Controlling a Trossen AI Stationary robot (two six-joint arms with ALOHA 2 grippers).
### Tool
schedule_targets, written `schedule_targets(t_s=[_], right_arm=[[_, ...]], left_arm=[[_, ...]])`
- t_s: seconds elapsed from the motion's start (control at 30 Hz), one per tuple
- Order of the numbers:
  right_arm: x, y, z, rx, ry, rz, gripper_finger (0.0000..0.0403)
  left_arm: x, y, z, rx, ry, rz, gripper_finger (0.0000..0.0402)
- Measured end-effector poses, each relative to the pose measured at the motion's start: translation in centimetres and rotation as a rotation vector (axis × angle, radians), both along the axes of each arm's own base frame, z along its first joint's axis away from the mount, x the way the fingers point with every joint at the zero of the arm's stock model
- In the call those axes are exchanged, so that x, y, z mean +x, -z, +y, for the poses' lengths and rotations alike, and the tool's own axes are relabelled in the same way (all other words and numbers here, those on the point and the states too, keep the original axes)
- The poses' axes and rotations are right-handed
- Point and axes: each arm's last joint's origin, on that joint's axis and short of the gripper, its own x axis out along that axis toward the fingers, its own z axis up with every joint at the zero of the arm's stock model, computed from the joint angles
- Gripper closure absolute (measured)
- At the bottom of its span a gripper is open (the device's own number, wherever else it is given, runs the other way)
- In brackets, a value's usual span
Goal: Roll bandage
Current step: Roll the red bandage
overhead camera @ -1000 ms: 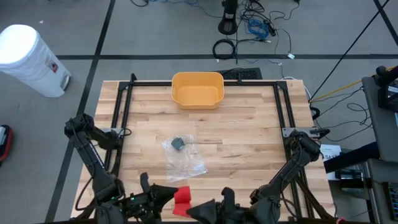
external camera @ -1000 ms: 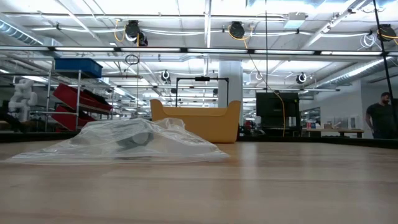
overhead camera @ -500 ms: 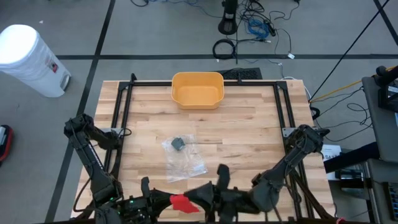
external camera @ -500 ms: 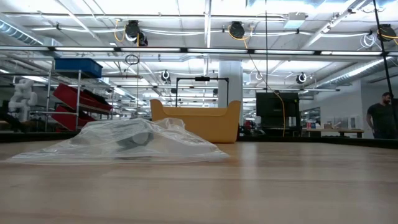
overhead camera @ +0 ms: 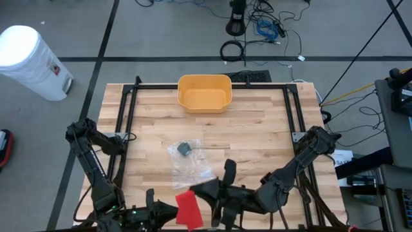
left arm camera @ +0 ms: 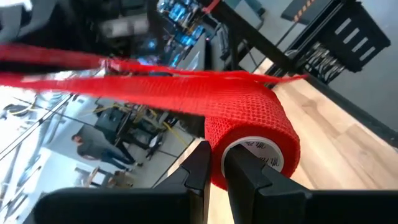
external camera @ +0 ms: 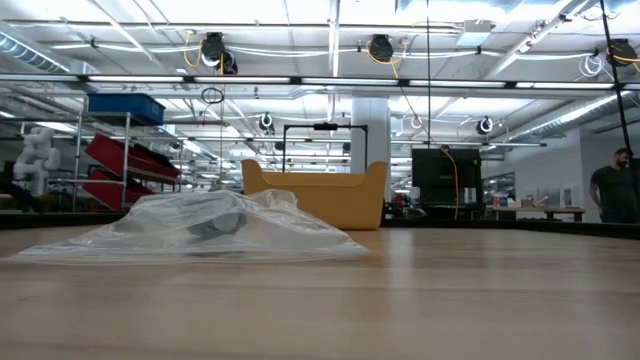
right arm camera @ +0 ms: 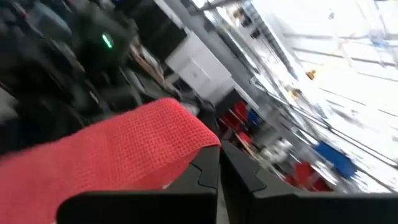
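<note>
High view cuts off both arms at the table's [overhead camera: 270, 138] near edge. Left gripper [left arm camera: 214, 163] grasps the roll [left arm camera: 252, 140]; right gripper [right arm camera: 219, 163] is clenched on its red strip [right arm camera: 112, 163]. Bin [overhead camera: 204, 93] looks empty; bag [overhead camera: 190, 162] holds a dark object.

grey floor [overhead camera: 161, 38], perhaps concrete, ceiling lights [external camera: 300, 12]

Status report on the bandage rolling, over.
Left gripper shut on red bandage roll, near table edge. Right gripper shut on bandage's loose end. Plastic bag lies just beyond.
</note>
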Motion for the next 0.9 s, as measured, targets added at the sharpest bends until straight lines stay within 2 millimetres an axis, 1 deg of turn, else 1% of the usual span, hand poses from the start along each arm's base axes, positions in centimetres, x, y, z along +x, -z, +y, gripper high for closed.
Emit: schedule_targets(t_s=[0.1,0.37,0.53,0.6,0.73,0.83,0.9], right_arm=[[0.3,0.4,-0.4,-0.041,0.059,0.046,0.0403],[0.8,1.2,-1.0,-0.039,0.090,0.104,0.0401],[0.8,1.2,-1.1,-0.032,0.108,0.111,0.0377],[0.9,1.4,-1.2,-0.022,0.111,0.119,0.0367],[0.9,2.4,-1.2,-0.014,0.109,0.191,0.0351],[0.4,3.4,-0.6,0.015,0.097,0.254,0.0344],[-0.5,4.1,0.4,0.040,0.074,0.291,0.0340]], left_arm=[[0.0,0.0,-0.1,-0.003,0.027,0.006,0.0360],[0.0,0.1,-0.3,-0.011,0.115,0.028,0.0360],[0.0,0.2,-0.5,-0.023,0.185,0.044,0.0360],[0.0,0.2,-0.6,-0.024,0.189,0.046,0.0360],[0.0,0.1,-0.5,-0.027,0.181,0.042,0.0360],[0.0,0.1,-0.5,-0.024,0.159,0.037,0.0360],[0.0,0.1,-0.4,-0.019,0.128,0.030,0.0360]])
